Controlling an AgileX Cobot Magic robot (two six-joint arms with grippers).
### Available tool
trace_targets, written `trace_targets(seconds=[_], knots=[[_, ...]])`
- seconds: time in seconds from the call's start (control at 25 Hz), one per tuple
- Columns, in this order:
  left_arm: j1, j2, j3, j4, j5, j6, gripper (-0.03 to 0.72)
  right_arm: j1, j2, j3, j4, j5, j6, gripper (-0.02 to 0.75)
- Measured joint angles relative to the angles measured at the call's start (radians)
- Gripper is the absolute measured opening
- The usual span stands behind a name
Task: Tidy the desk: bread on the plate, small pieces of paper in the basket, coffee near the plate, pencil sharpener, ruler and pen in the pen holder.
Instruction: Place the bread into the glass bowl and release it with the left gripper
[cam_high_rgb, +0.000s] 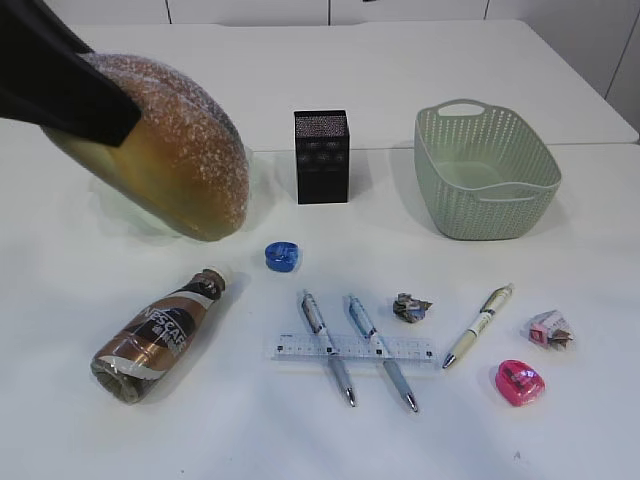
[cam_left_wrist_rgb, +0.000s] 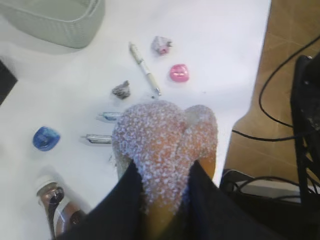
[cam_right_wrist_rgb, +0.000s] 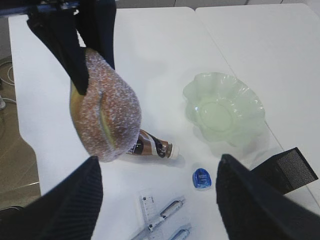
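Bread (cam_high_rgb: 165, 150) hangs in the air, clenched between the left gripper's (cam_left_wrist_rgb: 165, 200) fingers (cam_high_rgb: 60, 85), not yet on the plate (cam_right_wrist_rgb: 224, 107), so even the first job is unfinished. Nearest on the desk (cam_high_rgb: 400, 80) lie the pink pencil sharpener (cam_high_rgb: 519, 382), ruler (cam_high_rgb: 355, 348), two blue pens (cam_high_rgb: 327, 345) across it, a white pen (cam_high_rgb: 479, 325), two paper scraps (cam_high_rgb: 412, 307) and the toppled coffee bottle (cam_high_rgb: 160, 335); a blue sharpener (cam_high_rgb: 281, 255) sits a little further off. Behind stand the pen holder (cam_high_rgb: 321, 156) and basket (cam_high_rgb: 485, 170), both apparently empty. Only the right wrist view shows the plate plainly, bare and well apart from the bread; the exterior view hides it behind the loaf. That view also shows the right gripper (cam_right_wrist_rgb: 157, 197) with fingers released, holding nothing.
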Motion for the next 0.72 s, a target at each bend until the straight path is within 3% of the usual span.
trace_targets(seconds=[0.48, 0.72], knots=[[0.000, 0.123, 0.002, 0.014, -0.371, -0.144, 0.127, 0.000, 0.002, 0.000, -0.007, -0.006, 0.011, 0.553], [0.053, 0.181, 0.005, 0.003, -0.571, -0.211, 0.127, 0.000, 0.002, 0.000, -0.007, -0.008, 0.016, 0.554]])
